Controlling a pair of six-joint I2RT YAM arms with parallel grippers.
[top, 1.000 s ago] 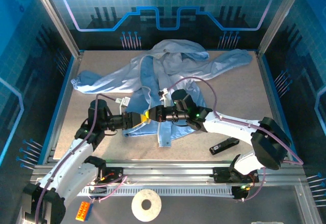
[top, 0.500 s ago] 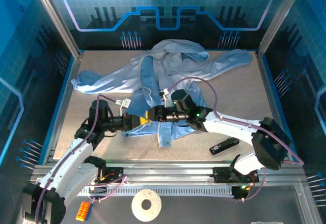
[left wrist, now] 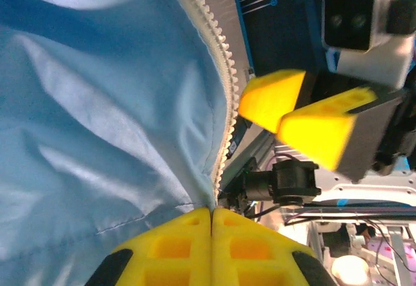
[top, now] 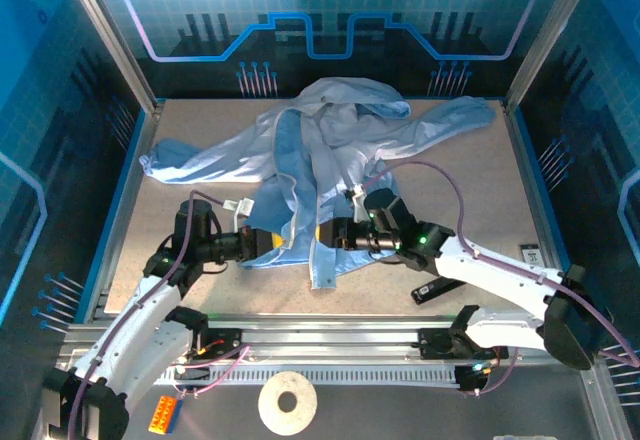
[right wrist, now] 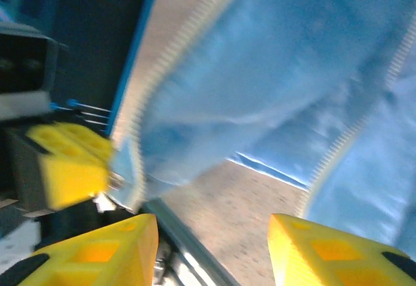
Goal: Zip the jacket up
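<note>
Thin, limp and probably slippery, the jacket (top: 330, 140) sprawls over the middle and upper counter (top: 480, 190), and its toothed zipper edge (left wrist: 220, 71) looks the firmest hold; the left end effector (left wrist: 211, 213) pinches that edge tight, while the right end effector (top: 326, 232) gapes wide just beside it.

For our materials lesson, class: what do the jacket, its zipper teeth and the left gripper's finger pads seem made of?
Jacket: thin woven synthetic, perhaps nylon or polyester, slight sheen; it crinkles into sharp folds. Zipper teeth: pale, evenly shaped, likely moulded plastic; no metallic glint. Left gripper's finger pads: matte yellow plastic, possibly 3D-printed; square recesses show.
</note>
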